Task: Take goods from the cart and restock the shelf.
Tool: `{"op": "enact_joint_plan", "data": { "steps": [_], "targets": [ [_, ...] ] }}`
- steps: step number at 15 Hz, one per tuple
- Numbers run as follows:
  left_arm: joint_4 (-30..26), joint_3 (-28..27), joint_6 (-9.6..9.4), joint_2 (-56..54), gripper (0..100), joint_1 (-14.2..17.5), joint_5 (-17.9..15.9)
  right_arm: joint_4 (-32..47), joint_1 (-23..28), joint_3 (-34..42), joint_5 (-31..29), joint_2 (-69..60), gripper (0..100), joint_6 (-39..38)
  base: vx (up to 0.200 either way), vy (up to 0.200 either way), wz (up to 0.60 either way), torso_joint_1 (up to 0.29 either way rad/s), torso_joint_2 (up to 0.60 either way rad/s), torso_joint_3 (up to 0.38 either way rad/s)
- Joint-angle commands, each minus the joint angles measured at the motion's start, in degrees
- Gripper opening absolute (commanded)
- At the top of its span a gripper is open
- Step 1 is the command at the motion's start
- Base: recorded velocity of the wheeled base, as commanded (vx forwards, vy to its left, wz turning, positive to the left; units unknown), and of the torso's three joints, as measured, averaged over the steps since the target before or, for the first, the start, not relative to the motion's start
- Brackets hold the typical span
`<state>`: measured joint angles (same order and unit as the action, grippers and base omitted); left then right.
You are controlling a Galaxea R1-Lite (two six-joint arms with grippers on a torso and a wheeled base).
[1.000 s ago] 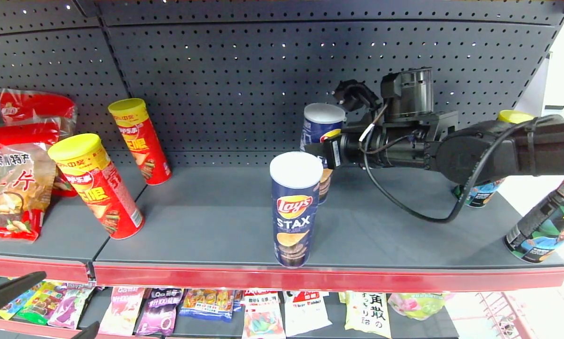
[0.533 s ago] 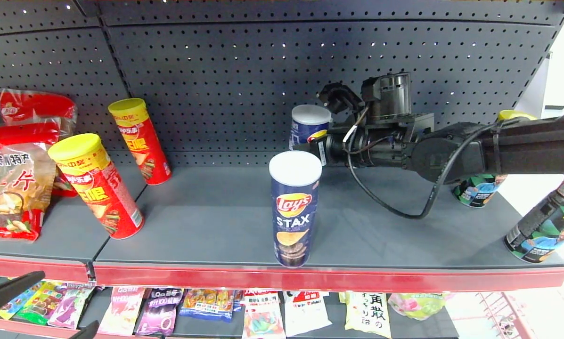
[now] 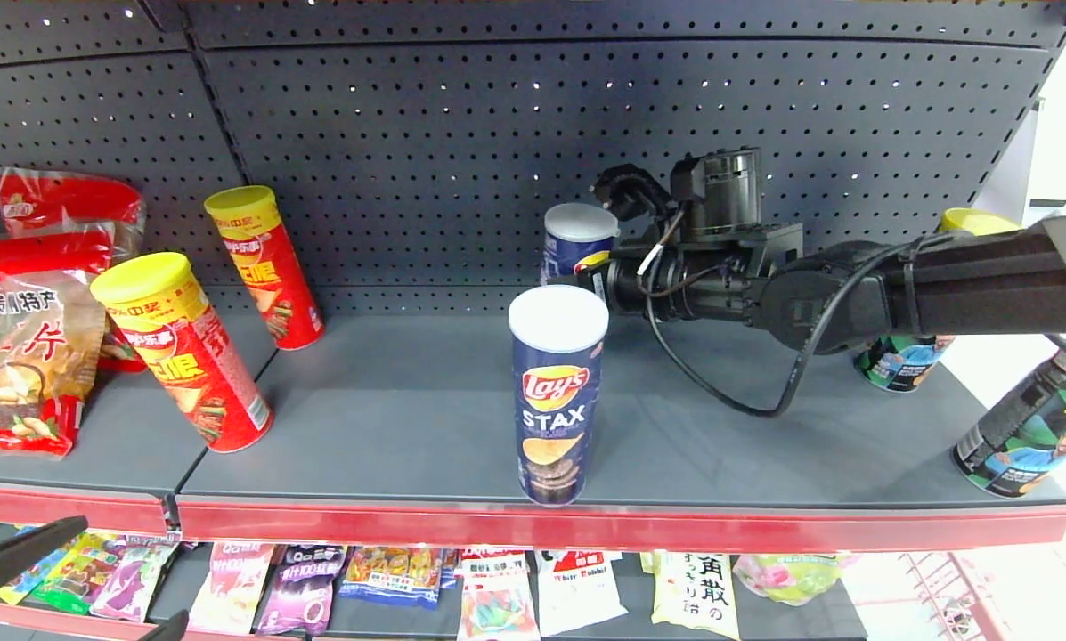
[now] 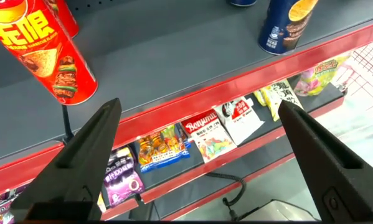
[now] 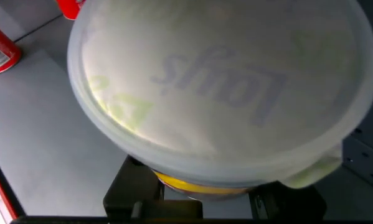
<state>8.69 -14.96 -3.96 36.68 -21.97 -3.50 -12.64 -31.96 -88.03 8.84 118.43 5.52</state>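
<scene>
A blue chip can with a white lid (image 3: pixel 575 242) is upright at the back of the grey shelf (image 3: pixel 390 418). My right gripper (image 3: pixel 588 278) is shut on its side, reaching in from the right. Its base is hidden behind a second, identical blue can (image 3: pixel 555 392) standing at the shelf's front edge. In the right wrist view the held can's lid (image 5: pixel 223 81) sits just above the dark fingers (image 5: pixel 136 186). My left gripper (image 4: pixel 198 155) hangs open and empty below the shelf's red front lip; its dark fingers (image 3: pixel 16 556) show at the lower left.
Two red cans with yellow lids (image 3: pixel 181 352) (image 3: pixel 265 267) lean on the shelf's left side beside snack bags (image 3: pixel 25 356). Green cans (image 3: pixel 1022 427) (image 3: pixel 907 361) stand at the right end. Bagged snacks (image 3: pixel 497 588) fill the lower shelf. Open shelf floor lies between the cans.
My right arm has carried the blue can leftward and deeper toward the back panel, so it now sits behind the front can. The left arm has stayed still.
</scene>
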Motion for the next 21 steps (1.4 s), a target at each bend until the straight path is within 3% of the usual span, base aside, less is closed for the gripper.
{"op": "enact_joint_plan", "data": {
  "steps": [1, 9, 12, 13, 18, 21],
  "targets": [
    [0.0, 0.0, 0.01, 0.2, 100, 0.0, 0.0, 0.5, -0.1, 0.0, -0.1, -0.7, 0, 0.0, 0.0, 0.0, 0.0, 0.0, 0.0, 0.0],
    [0.0, 1.2, 0.01, -1.0, 100, 0.0, 0.0, 0.4, -0.6, 2.8, -0.1, -2.1, 0, -0.1, 0.0, 0.0, 0.0, 0.0, 0.0, 0.0],
    [-2.4, 1.1, 0.01, -2.5, 100, 0.0, 0.0, 0.4, -1.3, 3.0, -0.1, -1.9, 0, -0.2, 0.0, 0.0, 0.0, 0.0, 0.0, 0.0],
    [-3.1, 1.1, 0.01, -3.1, 100, 0.0, 0.0, 0.2, -1.3, 3.1, -0.2, -1.8, 100, -0.2, 0.0, 0.0, 0.0, 0.0, 0.0, 0.0],
    [-4.7, 1.2, 0.01, -4.4, 100, -0.1, 0.0, 0.2, -1.3, 3.3, -1.4, -3.0, 100, -0.4, 0.0, 0.0, 0.0, 0.0, 0.0, 0.0],
    [-4.7, 1.2, 0.01, -4.2, 100, -0.1, -0.1, 0.2, -0.8, 8.5, -2.4, -7.2, 100, -0.7, 0.0, 0.0, 0.0, 0.0, 0.0, 0.0]
  ]
}}
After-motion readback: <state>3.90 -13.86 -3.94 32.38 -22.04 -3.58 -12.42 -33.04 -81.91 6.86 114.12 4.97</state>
